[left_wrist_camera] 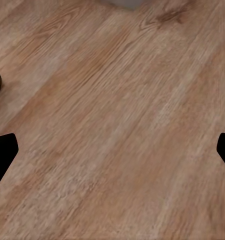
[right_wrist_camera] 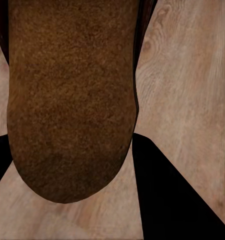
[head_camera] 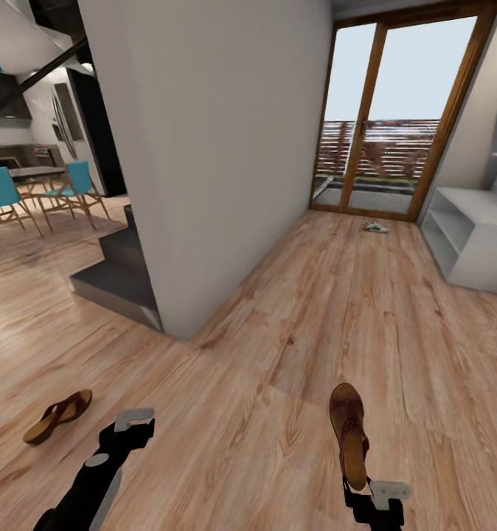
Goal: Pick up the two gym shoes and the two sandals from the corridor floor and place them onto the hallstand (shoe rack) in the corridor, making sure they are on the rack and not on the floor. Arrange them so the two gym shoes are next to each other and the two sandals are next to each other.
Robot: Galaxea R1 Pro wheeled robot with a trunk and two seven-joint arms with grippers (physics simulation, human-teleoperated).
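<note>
The right gripper (head_camera: pixel 368 493) is clamped on one sandal (head_camera: pixel 349 434), which sticks out ahead of it above the corridor floor (head_camera: pixel 278 354); in the right wrist view its brown footbed (right_wrist_camera: pixel 72 100) lies between the dark fingers (right_wrist_camera: pixel 167 195). The left gripper (head_camera: pixel 134 424) hangs with its jaws apart over bare planks; the second sandal (head_camera: pixel 58 415) lies on the floor just to its left. Far ahead of the right gripper one gym shoe (head_camera: pixel 375 227) rests near the glass door (head_camera: pixel 385 110); the hallstand (head_camera: pixel 473 236) stands ahead to its right. No writing or brand is legible.
</note>
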